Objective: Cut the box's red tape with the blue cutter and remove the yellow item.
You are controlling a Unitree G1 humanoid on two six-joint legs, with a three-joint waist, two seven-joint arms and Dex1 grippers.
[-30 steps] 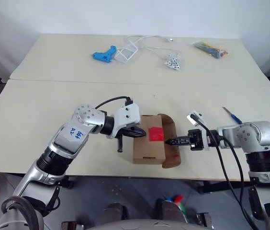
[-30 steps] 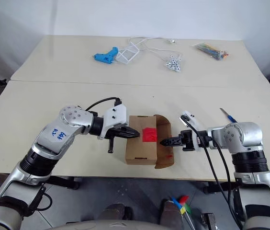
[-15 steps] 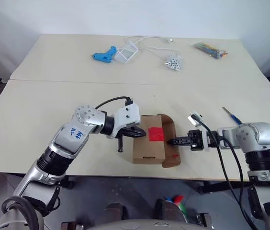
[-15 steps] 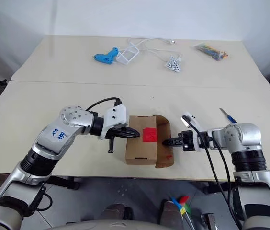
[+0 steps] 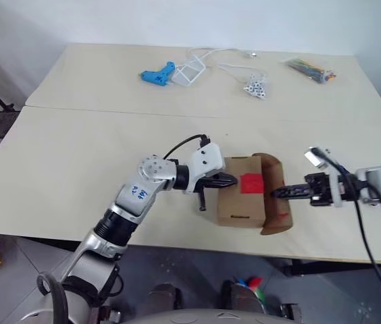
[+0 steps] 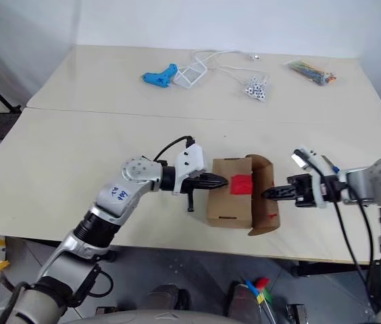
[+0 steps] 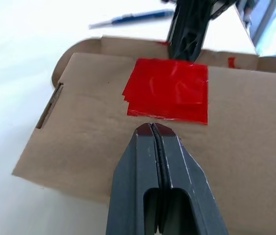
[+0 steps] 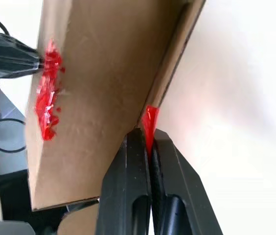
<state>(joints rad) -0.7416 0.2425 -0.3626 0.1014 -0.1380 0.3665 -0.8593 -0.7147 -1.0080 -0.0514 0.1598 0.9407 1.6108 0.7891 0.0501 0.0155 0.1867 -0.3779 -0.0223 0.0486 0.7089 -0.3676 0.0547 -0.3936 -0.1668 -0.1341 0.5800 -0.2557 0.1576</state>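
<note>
Shifted cardboard box [image 5: 241, 199], crinkled red tape [image 5: 250, 182]

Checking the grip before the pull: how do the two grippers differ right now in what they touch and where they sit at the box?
The left gripper is shut on nothing, tips resting on the box top beside the red tape. The right gripper is shut on a red tape strip at the open flap. They sit on opposite sides of the box. Both are closed.

You can't see inside the small brown cardboard box [image 5: 244, 199] — its top panel covers the contents. The slim dark blue pen-shaped cutter [image 7: 128, 18] is cut short by the black right gripper [image 7: 189, 36] — its far end hidden.
</note>
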